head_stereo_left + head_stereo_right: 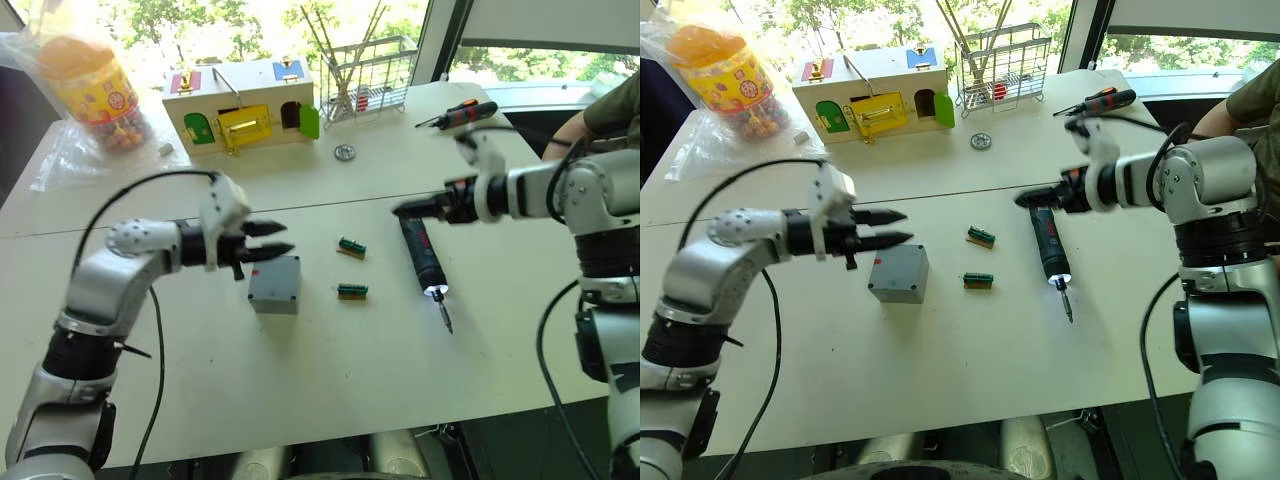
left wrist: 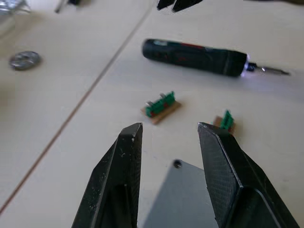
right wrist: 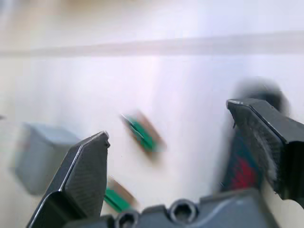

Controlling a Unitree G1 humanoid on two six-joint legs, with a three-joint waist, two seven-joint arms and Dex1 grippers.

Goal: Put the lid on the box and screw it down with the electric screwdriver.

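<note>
We saw the box [image 1: 275, 283] resting on the tabletop [image 1: 330, 380], with our left pincer [image 1: 272, 241] spread and empty just above its far edge. The electric screwdriver [image 1: 423, 262] lay well to the right, tip lit, our right pincer [image 1: 405, 209] spread over its rear end. Two small green parts [image 1: 351, 247] lay between box and screwdriver.

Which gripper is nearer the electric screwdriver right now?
Right. The right gripper hovers open just above the rear end of the electric screwdriver. The left gripper is across the table, open above the box.
</note>
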